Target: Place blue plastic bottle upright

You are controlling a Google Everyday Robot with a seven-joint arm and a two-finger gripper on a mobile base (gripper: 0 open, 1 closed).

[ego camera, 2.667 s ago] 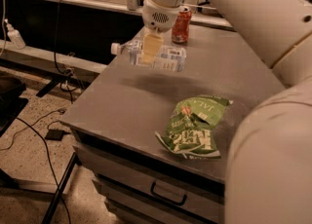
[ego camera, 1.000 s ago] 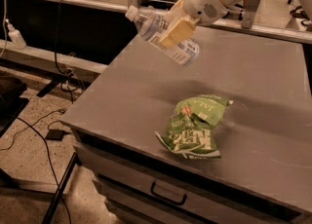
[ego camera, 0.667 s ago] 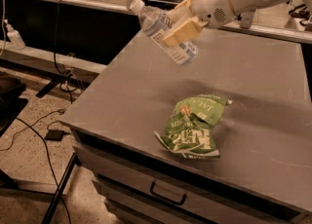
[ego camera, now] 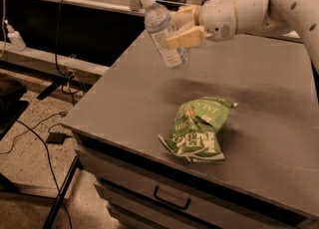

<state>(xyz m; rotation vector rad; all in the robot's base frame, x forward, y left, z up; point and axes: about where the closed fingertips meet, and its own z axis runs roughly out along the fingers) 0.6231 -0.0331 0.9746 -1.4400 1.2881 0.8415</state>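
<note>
The pincer (ego camera: 179, 26), two cream-coloured fingers at the end of the white robot arm (ego camera: 249, 10), reaches in from the right and is clamped on the small clear bluish plastic bottle with white cap and printed label (ego camera: 158, 24); we see one finger (ego camera: 186, 11) by the bottle's upper body and the other (ego camera: 187, 38) across its lower half; the bottle hangs in the air over the far left part of the flat grey surface (ego camera: 124, 98), apart from it, tilted with its cap up and to the left and its base down and to the right; nearer to us, well apart from the bottle, a crumpled green snack bag (ego camera: 197, 131) lies on the surface; below the front edge we note a drawer with a dark handle (ego camera: 172, 199); black cables (ego camera: 30, 138) trail over the speckled floor at the left.
</note>
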